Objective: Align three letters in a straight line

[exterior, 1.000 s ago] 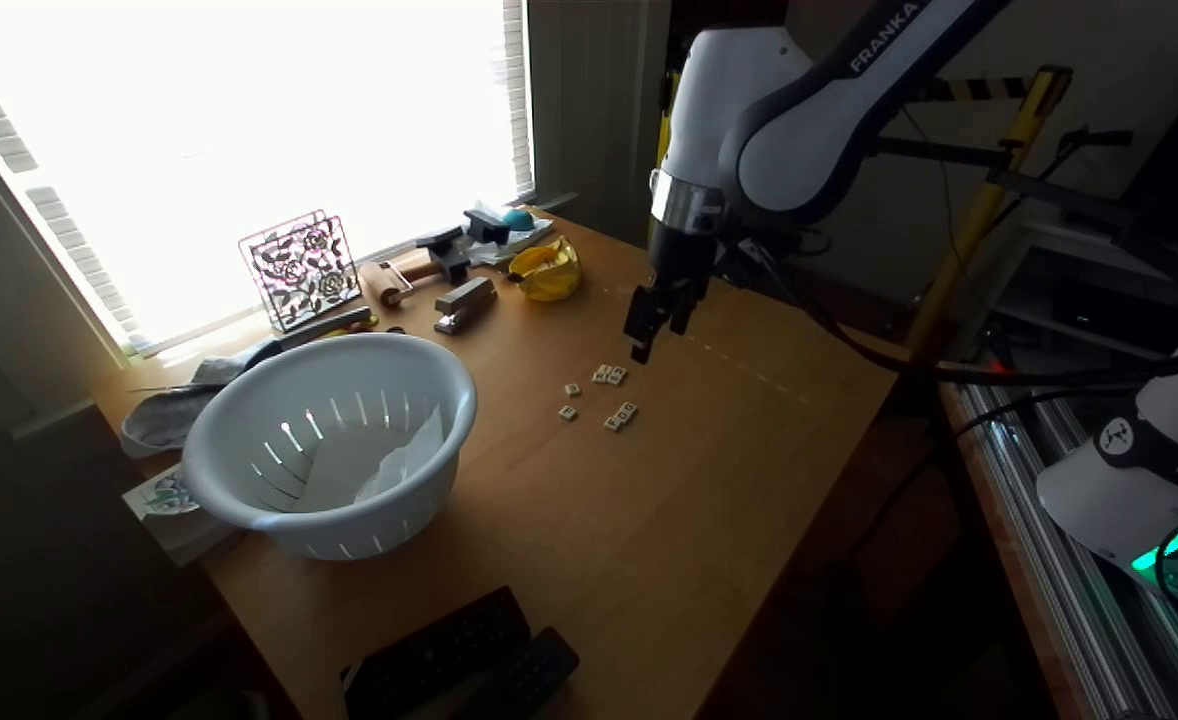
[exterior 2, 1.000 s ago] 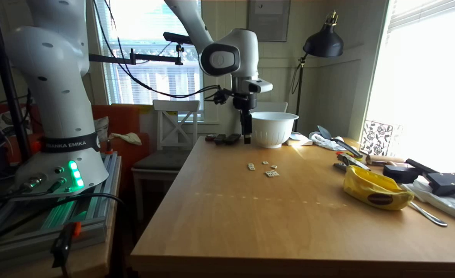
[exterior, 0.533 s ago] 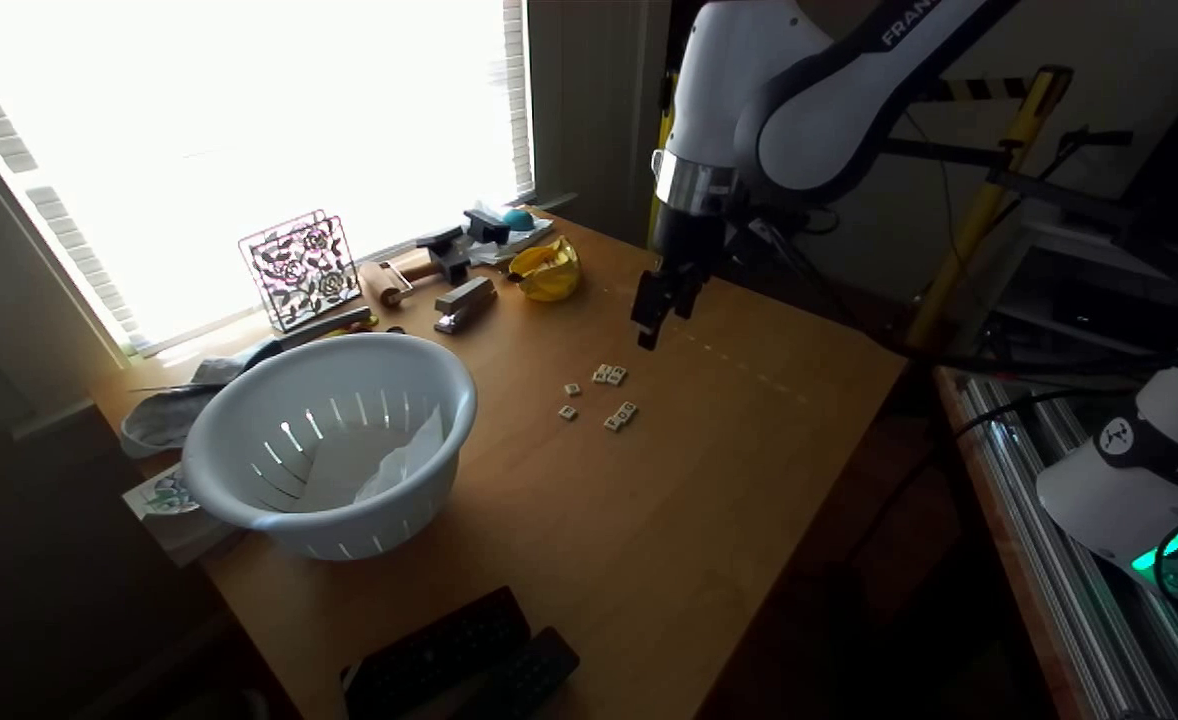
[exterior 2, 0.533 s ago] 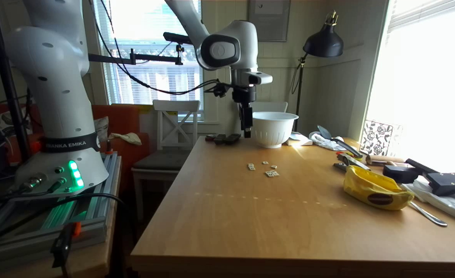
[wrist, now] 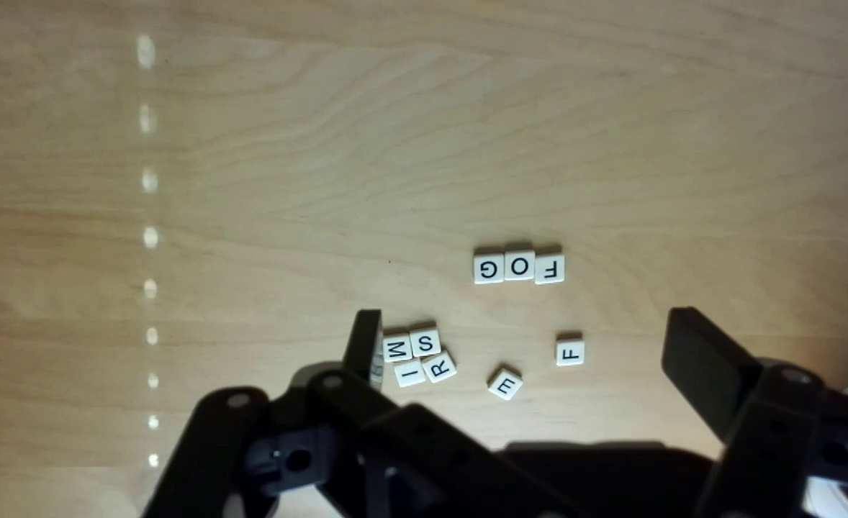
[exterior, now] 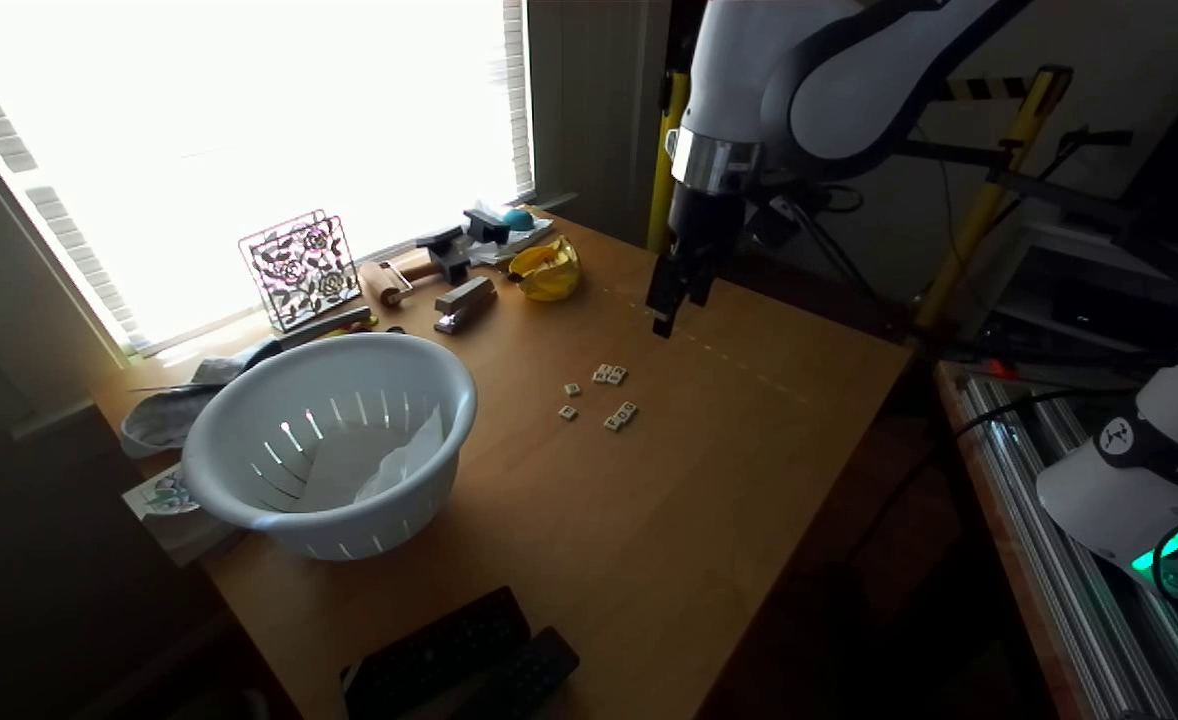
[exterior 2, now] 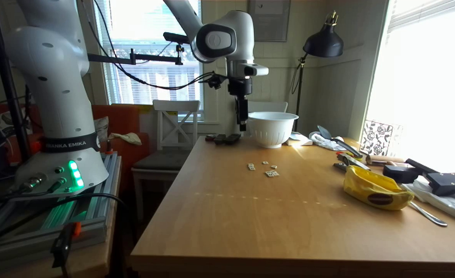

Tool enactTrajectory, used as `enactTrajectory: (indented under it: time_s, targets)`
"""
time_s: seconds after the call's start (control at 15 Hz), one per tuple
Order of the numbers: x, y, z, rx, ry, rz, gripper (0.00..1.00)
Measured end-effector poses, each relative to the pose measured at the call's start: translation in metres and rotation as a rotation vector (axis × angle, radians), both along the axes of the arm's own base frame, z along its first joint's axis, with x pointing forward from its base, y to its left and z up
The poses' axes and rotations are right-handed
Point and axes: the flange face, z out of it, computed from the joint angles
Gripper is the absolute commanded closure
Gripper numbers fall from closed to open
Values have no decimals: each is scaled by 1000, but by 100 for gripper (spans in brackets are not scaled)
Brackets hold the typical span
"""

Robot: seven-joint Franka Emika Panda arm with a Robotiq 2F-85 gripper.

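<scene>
Gripper had risen further above the table since the earlier frame, as both exterior views showed; nothing lying there had visibly shifted. Jaws stood wide apart, holding nothing.

Wrist view, left to right: M, I, S and R showed in a bunch just right of the finger at left; next, 3 letters, G, O and F, lay side by side on the table, upside down to that camera; below them E, askew; furthest right, a 2nd F, apart.

Progress, as judged: the FOG row looked all but done, O sitting slightly out of line with its 2 neighbours. At most a light nudge was left.

Unclear: a lettered sliver at that finger's inner face, reflection or 5th bunched tile, could not say which. A pale edge at the wrist view's lower right, probably the colander of the exterior views, was cut off. Lettering was hard to read in both exterior views.
</scene>
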Motion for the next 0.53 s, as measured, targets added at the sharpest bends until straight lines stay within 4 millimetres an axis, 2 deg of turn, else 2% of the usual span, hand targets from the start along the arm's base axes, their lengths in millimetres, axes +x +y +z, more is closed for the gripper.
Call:
enactTrajectory:
  time_s: [0.53]
  targets:
    - [-3,1,2,1,3,-4,0]
